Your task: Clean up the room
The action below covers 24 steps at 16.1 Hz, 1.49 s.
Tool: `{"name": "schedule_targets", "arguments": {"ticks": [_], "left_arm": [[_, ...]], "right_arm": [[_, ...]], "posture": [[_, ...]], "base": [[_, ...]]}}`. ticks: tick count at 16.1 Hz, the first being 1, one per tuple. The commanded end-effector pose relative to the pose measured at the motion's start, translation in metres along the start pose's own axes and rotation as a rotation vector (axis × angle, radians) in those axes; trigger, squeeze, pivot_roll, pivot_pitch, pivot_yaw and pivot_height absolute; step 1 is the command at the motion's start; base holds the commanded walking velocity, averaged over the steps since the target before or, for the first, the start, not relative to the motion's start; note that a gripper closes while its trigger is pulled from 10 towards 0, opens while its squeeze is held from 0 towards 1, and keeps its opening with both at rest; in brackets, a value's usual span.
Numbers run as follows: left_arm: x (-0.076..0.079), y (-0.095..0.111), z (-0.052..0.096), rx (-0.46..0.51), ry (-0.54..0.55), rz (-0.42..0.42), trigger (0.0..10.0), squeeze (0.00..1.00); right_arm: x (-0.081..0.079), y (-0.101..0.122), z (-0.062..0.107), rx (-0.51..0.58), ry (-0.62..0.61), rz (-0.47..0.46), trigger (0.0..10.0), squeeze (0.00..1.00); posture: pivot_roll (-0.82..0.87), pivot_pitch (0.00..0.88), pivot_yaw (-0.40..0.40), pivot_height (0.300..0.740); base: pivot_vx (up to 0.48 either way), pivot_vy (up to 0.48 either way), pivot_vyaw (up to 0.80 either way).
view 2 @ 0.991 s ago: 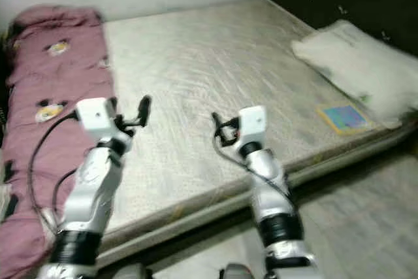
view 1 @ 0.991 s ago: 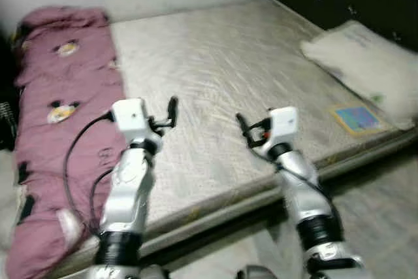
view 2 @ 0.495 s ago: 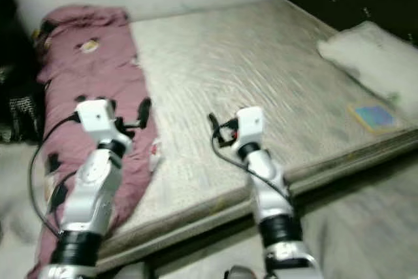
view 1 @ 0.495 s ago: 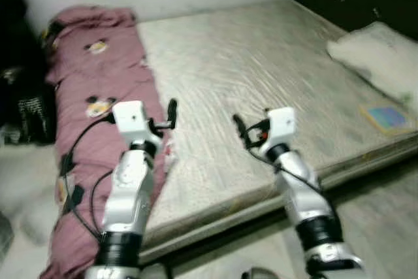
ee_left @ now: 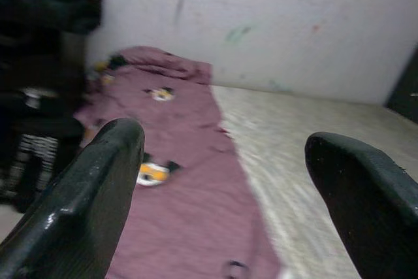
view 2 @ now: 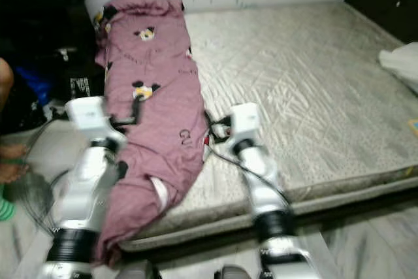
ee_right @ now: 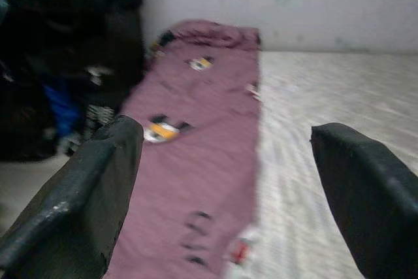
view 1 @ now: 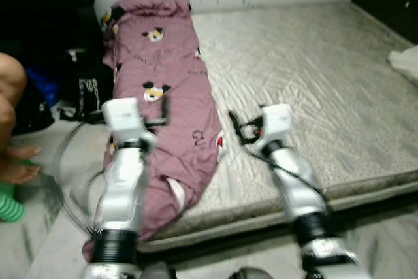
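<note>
A long mauve cartoon-print quilt [view 1: 171,115] lies along the beige mattress's [view 1: 313,89] left edge, under the left gripper [view 1: 163,110]; the right gripper [view 1: 236,127] hovers beside it. Both arms reach forward, fingers spread wide, empty.

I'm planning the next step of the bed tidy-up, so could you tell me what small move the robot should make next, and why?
Probably lower the left gripper onto the purple quilt and close on a fold. The quilt lies bunched along the mattress edge, its near end spilling off the side, and both the left and right gripper hover open and empty, the left just above it, the right beside it.
</note>
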<state>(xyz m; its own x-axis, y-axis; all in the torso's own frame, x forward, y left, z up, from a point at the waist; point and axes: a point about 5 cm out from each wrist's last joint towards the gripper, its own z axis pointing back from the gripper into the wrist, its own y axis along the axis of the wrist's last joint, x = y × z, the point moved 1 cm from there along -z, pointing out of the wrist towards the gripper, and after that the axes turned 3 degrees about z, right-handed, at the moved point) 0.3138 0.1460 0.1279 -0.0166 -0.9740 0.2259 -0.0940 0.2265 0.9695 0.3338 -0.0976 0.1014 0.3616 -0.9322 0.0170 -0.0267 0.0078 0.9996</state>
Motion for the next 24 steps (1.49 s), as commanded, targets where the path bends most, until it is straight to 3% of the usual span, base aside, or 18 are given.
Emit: {"name": "schedule_targets", "arguments": {"ticks": [1, 3, 5, 7, 8, 12, 15, 19, 20, 21, 24], "left_arm": [[0.005, 0.004, -0.003, 0.001, -0.007, -0.019, 10.0, 0.0], [0.005, 0.01, -0.006, -0.005, -0.06, -0.062, 10.0, 0.0], [-0.002, 0.008, -0.003, -0.016, -0.1, -0.155, 10.0, 0.0], [-0.02, -0.008, 0.011, -0.101, -0.041, -0.14, 10.0, 0.0], [-0.025, -0.007, 0.014, -0.08, -0.02, -0.175, 10.0, 0.0], [-0.036, -0.004, 0.024, -0.042, 0.064, -0.167, 10.0, 0.0], [-0.04, -0.002, 0.021, -0.028, 0.119, -0.144, 10.0, 0.0], [-0.042, 0.0, 0.022, -0.022, 0.113, -0.153, 10.0, 0.0], [-0.04, -0.001, 0.03, -0.035, 0.112, -0.146, 10.0, 0.0], [-0.038, -0.002, 0.034, -0.043, 0.104, -0.142, 10.0, 0.0], [-0.035, -0.004, 0.043, -0.076, 0.079, -0.148, 10.0, 0.0]], "right_arm": [[0.007, 0.006, -0.002, 0.012, -0.016, 0.017, 10.0, 0.0], [0.005, 0.009, -0.006, 0.018, -0.012, 0.017, 10.0, 0.0], [0.002, 0.011, -0.01, 0.022, -0.005, 0.017, 10.0, 0.0], [0.004, 0.011, -0.01, 0.026, -0.013, 0.023, 10.0, 0.0], [0.006, 0.011, -0.01, 0.024, -0.026, 0.02, 10.0, 0.0], [0.012, 0.006, -0.009, 0.009, -0.067, 0.036, 10.0, 0.0], [0.013, 0.006, -0.007, 0.016, -0.073, 0.009, 10.0, 0.0], [0.038, 0.009, -0.008, 0.003, -0.228, -0.017, 10.0, 0.0], [0.047, 0.0, 0.004, -0.035, -0.32, -0.078, 10.0, 0.0], [0.049, -0.003, 0.01, -0.043, -0.335, -0.082, 10.0, 0.0], [0.038, -0.004, 0.028, -0.043, -0.305, -0.104, 10.0, 0.0]], "posture": [[-0.09, 0.0, 0.019, 0.74], [-0.08, 0.0, 0.012, 0.74], [-0.07, 0.0, 0.008, 0.74], [-0.06, 0.0, 0.009, 0.74], [-0.06, 0.0, 0.01, 0.74], [-0.06, 0.0, 0.019, 0.74], [-0.05, 0.0, -0.002, 0.74], [-0.03, 0.0, -0.015, 0.74], [-0.03, 0.0, 0.0, 0.74], [-0.04, 0.0, 0.004, 0.74], [-0.06, 0.0, 0.02, 0.74]], "base": [[0.0, 0.0, 0.0], [0.0, 0.0, 0.0], [0.0, 0.0, 0.0], [0.0, 0.0, 0.0], [0.0, 0.0, 0.0], [0.0, 0.0, 0.5], [0.0, 0.0, 0.27], [0.0, 0.0, 0.0], [0.0, 0.0, 0.0], [0.0, 0.0, 0.0], [0.0, 0.0, 0.0]]}}
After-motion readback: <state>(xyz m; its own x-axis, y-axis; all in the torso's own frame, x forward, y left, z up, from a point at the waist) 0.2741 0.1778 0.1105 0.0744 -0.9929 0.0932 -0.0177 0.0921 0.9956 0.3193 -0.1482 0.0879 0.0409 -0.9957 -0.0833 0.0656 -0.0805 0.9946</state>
